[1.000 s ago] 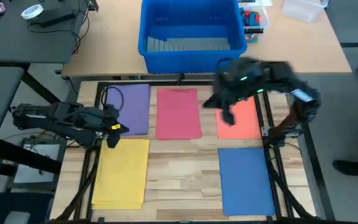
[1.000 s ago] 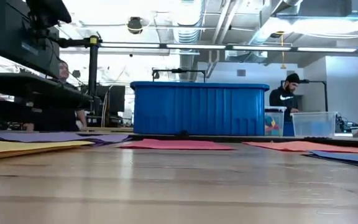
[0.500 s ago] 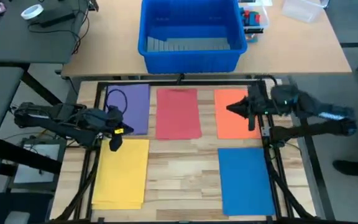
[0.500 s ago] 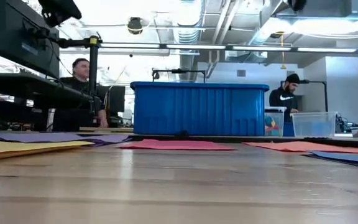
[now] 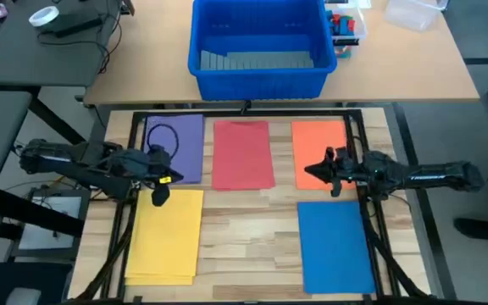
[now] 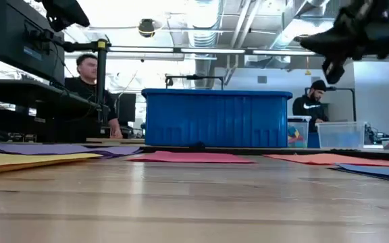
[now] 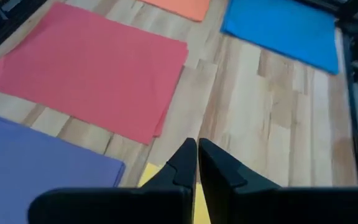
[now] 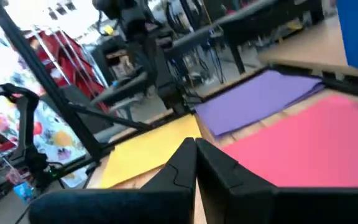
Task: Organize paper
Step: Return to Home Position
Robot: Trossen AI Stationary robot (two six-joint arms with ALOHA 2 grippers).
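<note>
Five sheets of paper lie flat on the wooden table: purple (image 5: 176, 148) far left, red-pink (image 5: 242, 154) far middle, orange (image 5: 320, 146) far right, yellow (image 5: 166, 235) near left, blue (image 5: 335, 246) near right. My left gripper (image 5: 166, 176) hovers shut over the gap between the purple and yellow sheets and holds nothing; the left wrist view shows its shut fingertips (image 7: 196, 152). My right gripper (image 5: 310, 169) hangs shut over the orange sheet's near edge, well above the table (image 6: 329, 47), and holds nothing.
A big blue bin (image 5: 261, 38) stands on the desk beyond the table's far edge, with clear plastic containers (image 5: 413, 13) to its right. A black cable loop (image 5: 163, 135) on my left arm hangs above the purple sheet. Black frame rails (image 5: 367, 212) run along the table's sides. People (image 6: 86, 74) are in the room behind.
My right arm has swung out toward the table's right edge and stretched level. Its gripper has come down and a little toward the near edge, over the orange sheet's near edge, and now shows in the low view. The sheets lie as before.
</note>
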